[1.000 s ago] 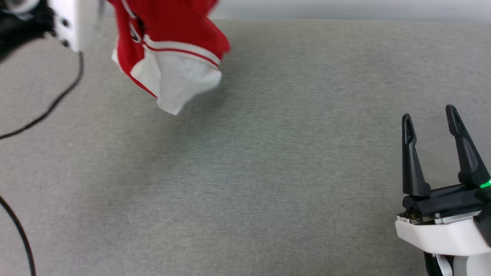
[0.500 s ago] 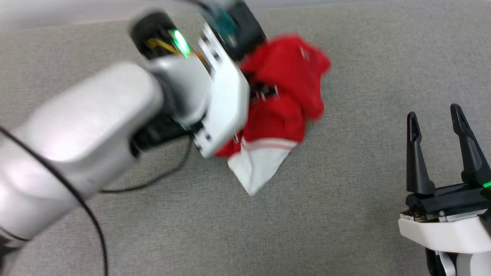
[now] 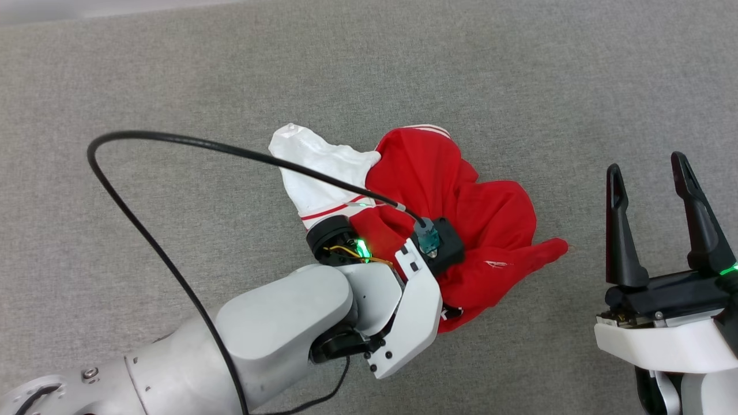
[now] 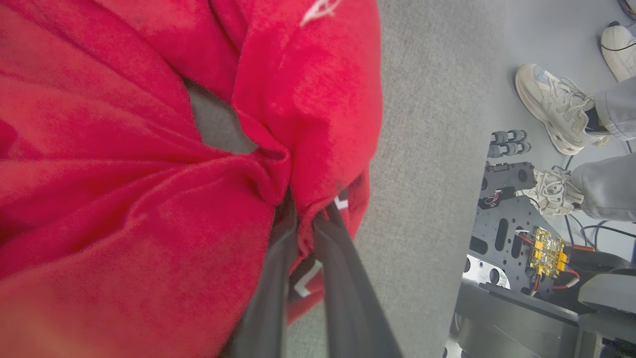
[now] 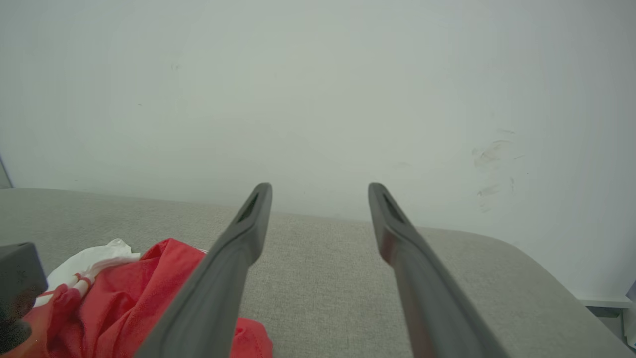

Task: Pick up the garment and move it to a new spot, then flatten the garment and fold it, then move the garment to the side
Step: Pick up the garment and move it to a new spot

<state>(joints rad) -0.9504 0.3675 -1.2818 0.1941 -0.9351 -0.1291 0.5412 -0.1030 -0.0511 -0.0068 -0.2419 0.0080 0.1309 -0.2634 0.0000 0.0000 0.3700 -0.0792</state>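
Garment (image 3: 455, 190) now lying crumpled, left fingers (image 4: 343, 298) pinching

My left arm (image 3: 277, 323) comes in from the lower left of the head view, forearm slanting up and to the right; its left wrist (image 3: 412, 300) is bent over so the white housing tips downward, a green light glowing beside the joint; in the left wrist view the left gripper (image 4: 303, 219) has its two dark fingers drawn almost together, tips nipped on a fold of the garment (image 4: 124, 223); my right wrist (image 3: 657, 346) sits low at the right edge; the right gripper (image 3: 646, 166) points up that view, jaws spread wide, fingertips in the air.
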